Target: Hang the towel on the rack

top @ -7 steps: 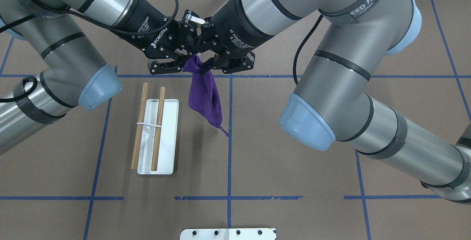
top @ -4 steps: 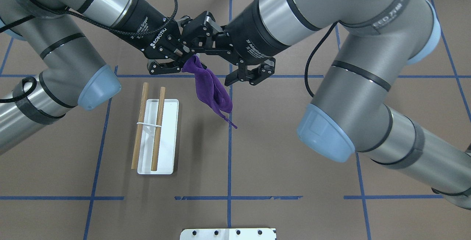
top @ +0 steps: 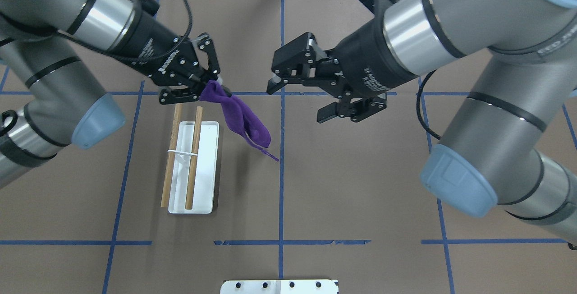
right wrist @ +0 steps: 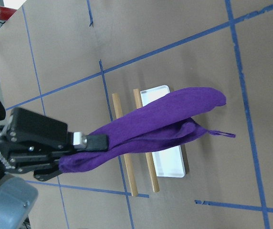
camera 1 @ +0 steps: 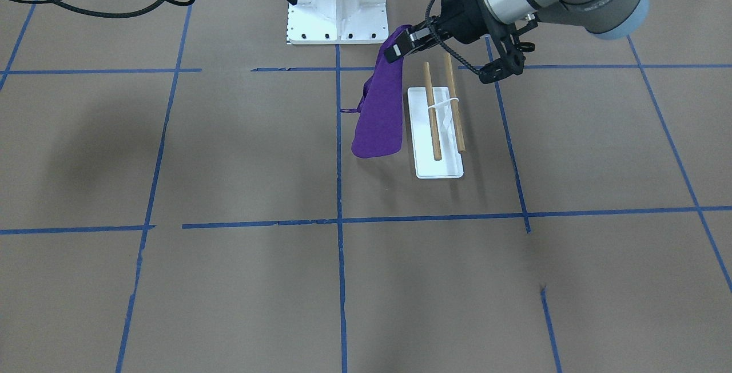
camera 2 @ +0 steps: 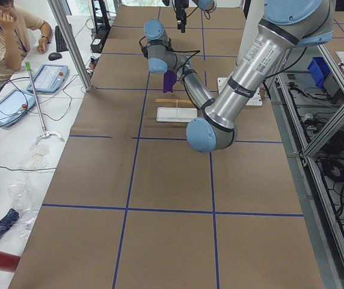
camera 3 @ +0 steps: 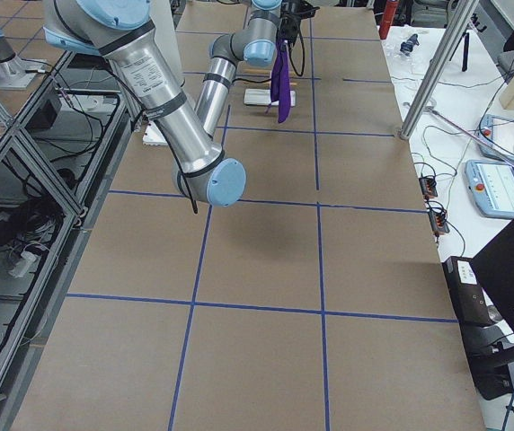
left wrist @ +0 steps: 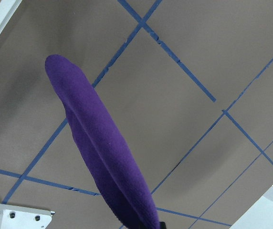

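The small deep-purple cloth towel (top: pixel 243 120) is held by one upper corner in the left hand (top: pixel 209 86), whose fingers are pressed together on a bunch of the fabric; this pinch is seen clearly in the right wrist view. The cloth is seen hanging down long and narrow from that hand, folded on itself, with its thin corner loop (top: pixel 270 155) trailing off the lower end. In the overhead view its shadow is cast on the brown paper-covered bench (top: pixel 360 195) apart from the cloth, so the lower end appears to hang clear of the surface. The small rack (top: pixel 205 167), a flat white rectangular base carrying two parallel light-brown wooden dowels (top: pixel 194 158) on a thin white support (top: pixel 182 153), is set flat on the bench just beside the towel, on the side of the robot's left. The towel is not yet laid over either dowel; the pinched corner is held above the far end of the rack. The right hand (top: pixel 298 102) is held well apart from the cloth, near the blue tape centre line (top: pixel 281 195), with its fingers spread and nothing between them. A large white bolted metal pedestal (camera 1: pixel 337 1) is noted at the robot's edge of the bench.
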`<state>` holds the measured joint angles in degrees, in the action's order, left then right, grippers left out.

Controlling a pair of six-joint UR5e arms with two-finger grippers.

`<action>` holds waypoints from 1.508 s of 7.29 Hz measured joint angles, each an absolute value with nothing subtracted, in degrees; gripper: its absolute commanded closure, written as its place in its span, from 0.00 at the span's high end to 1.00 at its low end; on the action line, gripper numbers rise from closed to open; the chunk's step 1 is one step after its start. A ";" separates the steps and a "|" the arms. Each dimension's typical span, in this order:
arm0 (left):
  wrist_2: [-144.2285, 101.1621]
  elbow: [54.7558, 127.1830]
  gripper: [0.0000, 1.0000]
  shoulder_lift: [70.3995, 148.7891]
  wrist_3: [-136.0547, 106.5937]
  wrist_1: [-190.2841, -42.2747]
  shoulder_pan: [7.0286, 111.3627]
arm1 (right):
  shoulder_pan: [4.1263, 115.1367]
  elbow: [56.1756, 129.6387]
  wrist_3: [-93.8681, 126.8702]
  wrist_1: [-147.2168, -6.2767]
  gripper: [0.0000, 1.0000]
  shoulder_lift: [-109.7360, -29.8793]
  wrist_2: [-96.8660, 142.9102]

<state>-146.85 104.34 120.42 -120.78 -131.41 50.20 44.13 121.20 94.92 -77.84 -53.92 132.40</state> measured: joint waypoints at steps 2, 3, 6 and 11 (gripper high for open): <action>-147.30 107.62 0.00 114.31 -112.29 -136.29 50.33 | 47.71 122.38 94.90 -77.87 1.00 -57.42 132.64; -148.15 109.35 0.00 110.41 -104.68 -136.98 50.41 | 48.66 122.44 94.84 -77.87 1.00 -58.55 132.71; -150.02 111.23 0.00 100.68 -83.12 -137.30 52.24 | 49.60 122.19 94.58 -77.87 1.00 -59.71 132.51; -149.31 106.08 1.00 94.99 -69.46 -137.21 55.17 | 49.87 122.22 93.53 -77.87 1.00 -60.47 131.93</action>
<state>-149.31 106.08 94.99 -69.46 -137.21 55.17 49.87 122.22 93.53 -77.87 -60.47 131.93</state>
